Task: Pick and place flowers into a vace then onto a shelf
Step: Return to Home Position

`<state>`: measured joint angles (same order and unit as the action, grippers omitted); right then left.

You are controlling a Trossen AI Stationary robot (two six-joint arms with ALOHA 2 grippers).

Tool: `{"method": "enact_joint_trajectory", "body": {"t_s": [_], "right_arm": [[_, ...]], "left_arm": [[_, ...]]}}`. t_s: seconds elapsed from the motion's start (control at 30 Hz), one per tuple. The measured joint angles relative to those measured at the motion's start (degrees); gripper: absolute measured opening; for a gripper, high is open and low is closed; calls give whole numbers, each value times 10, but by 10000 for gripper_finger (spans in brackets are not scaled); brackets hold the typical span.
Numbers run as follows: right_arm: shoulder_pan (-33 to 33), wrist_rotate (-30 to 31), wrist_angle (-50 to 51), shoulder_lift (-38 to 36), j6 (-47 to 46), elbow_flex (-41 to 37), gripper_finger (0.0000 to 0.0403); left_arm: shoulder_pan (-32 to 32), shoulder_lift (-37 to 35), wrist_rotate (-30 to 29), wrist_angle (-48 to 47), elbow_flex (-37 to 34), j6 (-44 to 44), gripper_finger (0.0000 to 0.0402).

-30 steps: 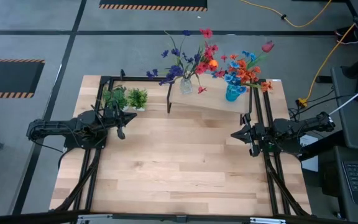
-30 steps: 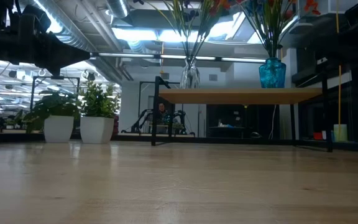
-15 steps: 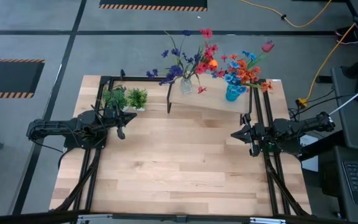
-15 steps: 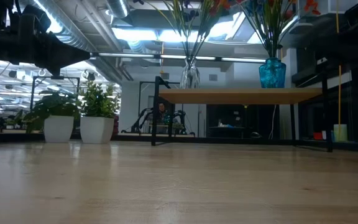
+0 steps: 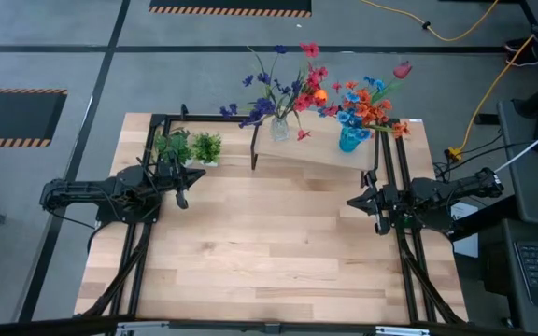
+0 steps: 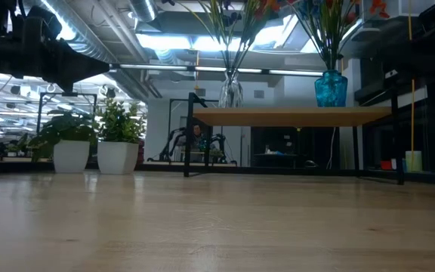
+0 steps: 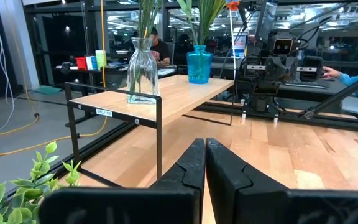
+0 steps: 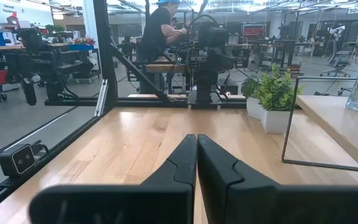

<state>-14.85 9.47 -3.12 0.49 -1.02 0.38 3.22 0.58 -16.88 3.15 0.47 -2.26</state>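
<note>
The flowers stand in two vases on the shelf at the table's far edge. A clear glass vase holds blue, purple and red blooms; a blue vase holds orange, blue and red-pink blooms. In the low view both vases rest by their bases on the board. My left gripper is shut at the table's left side, pointing level, nothing in it. My right gripper is shut at the right side, nothing in it. The wrist views show the shut fingers.
Two small green potted tufts stand at the far left beside the shelf, close to my left gripper. Black frame rails run along both table sides. The wide middle and near part of the tabletop is bare wood. A person shows in the room behind.
</note>
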Motion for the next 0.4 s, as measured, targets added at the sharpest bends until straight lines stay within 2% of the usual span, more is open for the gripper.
{"method": "enact_joint_trajectory", "body": {"t_s": [0.4], "right_arm": [[0,0,0,0,0,0,16]], "left_arm": [[0,0,0,0,0,0,9]]}}
